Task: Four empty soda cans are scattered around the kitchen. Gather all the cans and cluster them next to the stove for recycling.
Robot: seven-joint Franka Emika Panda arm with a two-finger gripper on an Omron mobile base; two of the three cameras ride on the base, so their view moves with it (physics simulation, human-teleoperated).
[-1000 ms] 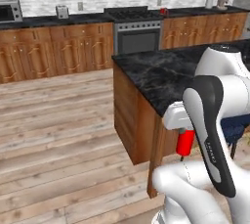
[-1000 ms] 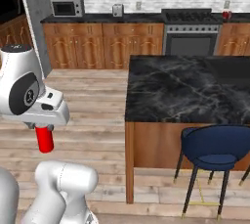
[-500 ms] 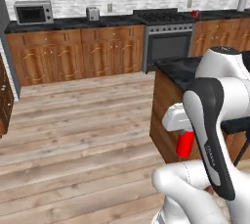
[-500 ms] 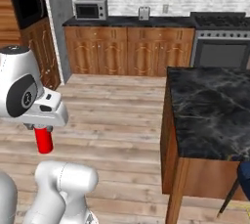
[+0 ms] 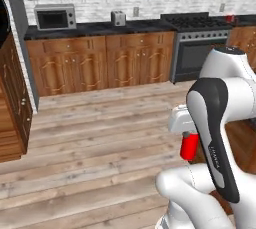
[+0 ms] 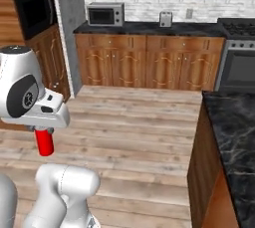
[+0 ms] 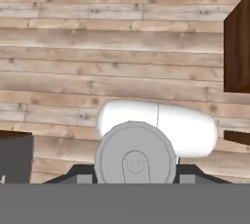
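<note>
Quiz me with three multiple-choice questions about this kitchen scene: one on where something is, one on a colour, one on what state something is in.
1. Where does the microwave stand?
A. On the floor
B. On the back counter, left of the toaster
C. On the stove

2. What colour is the soda can under the gripper?
A. Red
B. Green
C. Blue

3. What is the state of the soda can?
A. Lying on the wood floor
B. Standing on the island counter
C. Held upright in the gripper, above the floor

Answers:
1. B: it sits on the dark counter, with the toaster to its right and the stove farther right.
2. A: both base views show a bright red cylinder.
3. C: it hangs from the gripper with floor planks beneath it.
</note>
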